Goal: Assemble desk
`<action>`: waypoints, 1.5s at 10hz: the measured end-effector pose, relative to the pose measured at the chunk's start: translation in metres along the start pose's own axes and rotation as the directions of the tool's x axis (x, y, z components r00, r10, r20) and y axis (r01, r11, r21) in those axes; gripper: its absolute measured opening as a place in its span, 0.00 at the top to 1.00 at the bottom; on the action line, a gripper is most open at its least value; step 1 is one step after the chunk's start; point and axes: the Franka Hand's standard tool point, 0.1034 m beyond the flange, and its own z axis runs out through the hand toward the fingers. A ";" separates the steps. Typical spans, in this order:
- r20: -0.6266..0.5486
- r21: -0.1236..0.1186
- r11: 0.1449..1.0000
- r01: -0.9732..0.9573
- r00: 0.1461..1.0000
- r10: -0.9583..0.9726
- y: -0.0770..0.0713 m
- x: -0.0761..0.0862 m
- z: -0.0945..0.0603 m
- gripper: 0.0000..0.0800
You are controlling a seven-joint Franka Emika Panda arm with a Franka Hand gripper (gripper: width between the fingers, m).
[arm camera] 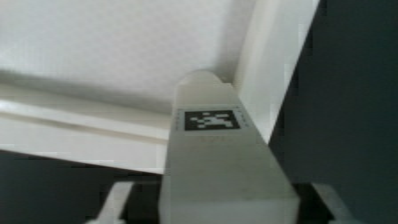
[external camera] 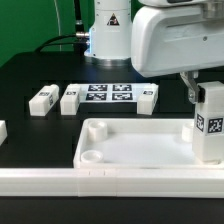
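The desk top [external camera: 130, 150] lies flat, open side up, along the tabletop edge nearest the exterior camera. It is butted against a long white rail [external camera: 40, 183], which probably keeps it from sliding under a push.

1 leg [external camera: 212, 130] stands upright at the desk top's near corner on the exterior view's right. The gripper [external camera: 205, 98] is clenched on its upper end, fingers pressed against 2 opposite faces. Held vertical like this, the leg looks lined up for that corner's socket. That socket is hidden behind the leg, and I cannot tell whether the leg touches the desk top.

Behind, toward the tabletop's middle, lies a loose leg [external camera: 42, 100]. A 2nd loose leg [external camera: 70, 100] and a 3rd loose leg [external camera: 148, 97] sit just beside the 2 ends of the marker board [external camera: 108, 95], likely parked within reach for later corners.
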 end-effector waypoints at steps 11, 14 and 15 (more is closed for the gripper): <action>-0.022 0.048 0.588 -0.808 0.588 0.809 0.007 0.004 0.001 0.64; -0.020 0.045 0.585 -0.810 0.584 0.811 0.007 0.003 0.001 0.64; -0.018 0.039 0.620 -0.784 0.619 0.785 0.007 0.003 0.002 0.43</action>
